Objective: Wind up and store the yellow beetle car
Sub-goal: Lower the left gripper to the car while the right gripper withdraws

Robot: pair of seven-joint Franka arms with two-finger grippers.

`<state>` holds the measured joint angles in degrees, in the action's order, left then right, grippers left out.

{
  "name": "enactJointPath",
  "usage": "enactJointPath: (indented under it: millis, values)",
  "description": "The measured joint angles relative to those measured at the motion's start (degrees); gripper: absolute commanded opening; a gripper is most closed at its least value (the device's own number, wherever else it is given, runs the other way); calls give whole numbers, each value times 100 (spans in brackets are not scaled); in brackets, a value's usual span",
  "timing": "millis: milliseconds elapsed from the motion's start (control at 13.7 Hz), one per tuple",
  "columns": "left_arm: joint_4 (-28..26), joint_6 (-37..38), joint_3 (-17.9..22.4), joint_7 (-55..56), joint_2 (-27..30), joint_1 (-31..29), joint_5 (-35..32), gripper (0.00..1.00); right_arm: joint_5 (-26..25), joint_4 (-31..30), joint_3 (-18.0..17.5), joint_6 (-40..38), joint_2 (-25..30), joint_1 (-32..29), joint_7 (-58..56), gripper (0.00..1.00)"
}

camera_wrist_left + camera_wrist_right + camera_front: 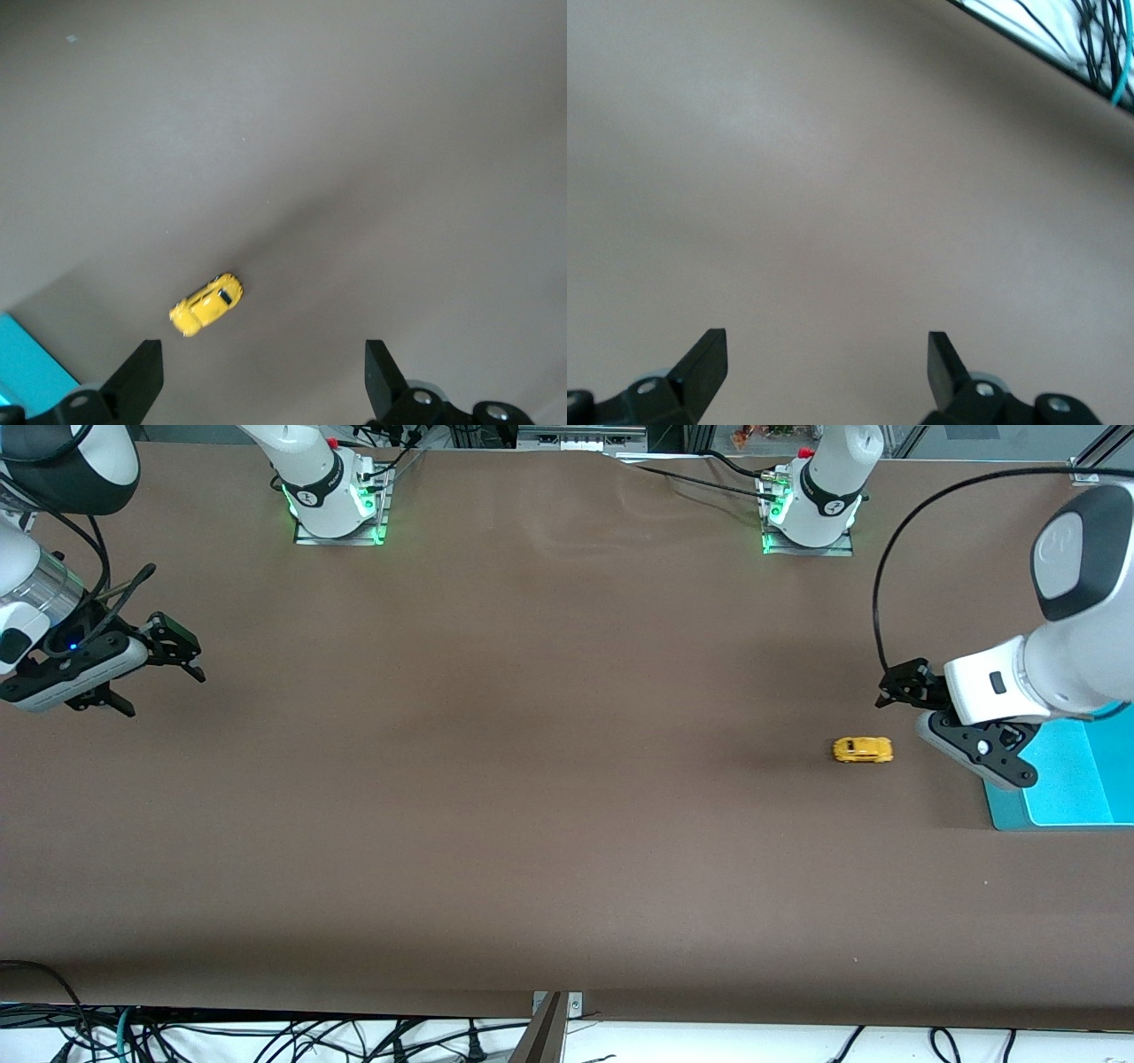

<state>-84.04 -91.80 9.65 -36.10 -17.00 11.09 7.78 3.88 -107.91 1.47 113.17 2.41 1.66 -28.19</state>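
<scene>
— Yellow beetle car (862, 750)? Lay upright on the brown surface (532, 779), long axis along the table's length, near the teal tray (1063, 779).

— Hands? Left hand (889, 689) released, above the surface near the car; right hand (190, 657) released, waiting.

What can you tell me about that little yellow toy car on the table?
The yellow car is a tiny rounded beetle-shaped toy with dark windows, glossy like painted metal or plastic. It sits upright on its wheels on the brown table, toward the left arm's end, beside a turquoise tray. Nothing touches it but the table.
</scene>
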Motion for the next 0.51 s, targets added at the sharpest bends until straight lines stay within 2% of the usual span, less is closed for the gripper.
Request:
enactJointPath:
  millis: [292, 510]
  values:
    - [-19, 7, 1, -1881, -445, -360, 0, 100, -2, 201, -13, -768, 201, 0, 1096, 100]
    - [-93, 14, 4, -3172, -804, -547, -1, 100, -2, 528, -34, -1402, 258, -1, 1511, 100]
